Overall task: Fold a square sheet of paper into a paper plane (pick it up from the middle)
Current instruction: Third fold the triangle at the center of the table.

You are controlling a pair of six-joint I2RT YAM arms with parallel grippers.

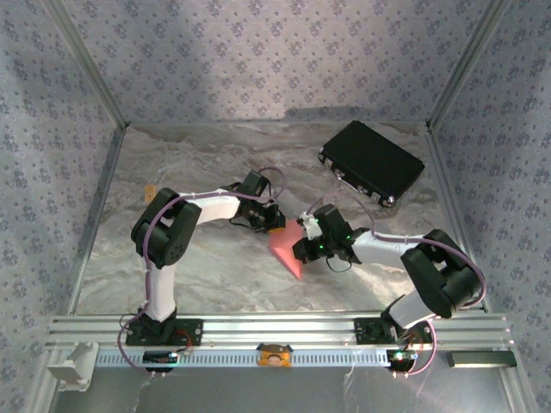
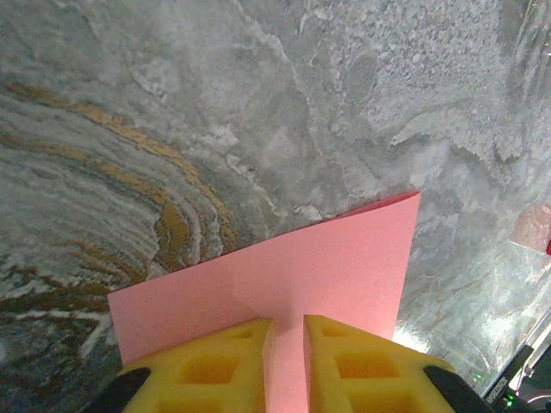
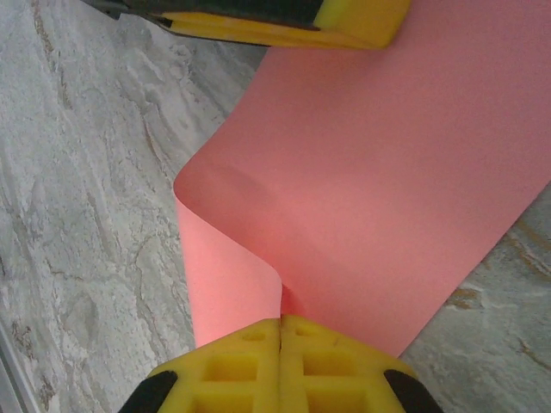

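Observation:
The square sheet of paper (image 1: pixel 285 250) is salmon pink and lies mid-table between my two grippers, partly curled over. My right gripper (image 1: pixel 305 246) is shut on the sheet's near edge, where one flap rolls back on itself (image 3: pixel 225 258) beside the pinch (image 3: pixel 281 320). The rest of the sheet (image 3: pixel 396 163) stretches away to my left gripper's yellow finger (image 3: pixel 344 21) at its far edge. My left gripper (image 1: pixel 270 221) sits over the sheet's far corner. Its jaws stand a narrow gap apart (image 2: pixel 288 323), with pink paper (image 2: pixel 327 267) showing through the gap and ahead.
A black rectangular case (image 1: pixel 372 162) lies at the back right. A tiny orange tag (image 1: pixel 150 190) sits at the left edge of the marbled table (image 1: pixel 198 267). Patterned walls close three sides, and an aluminium rail (image 1: pixel 275 331) runs along the front.

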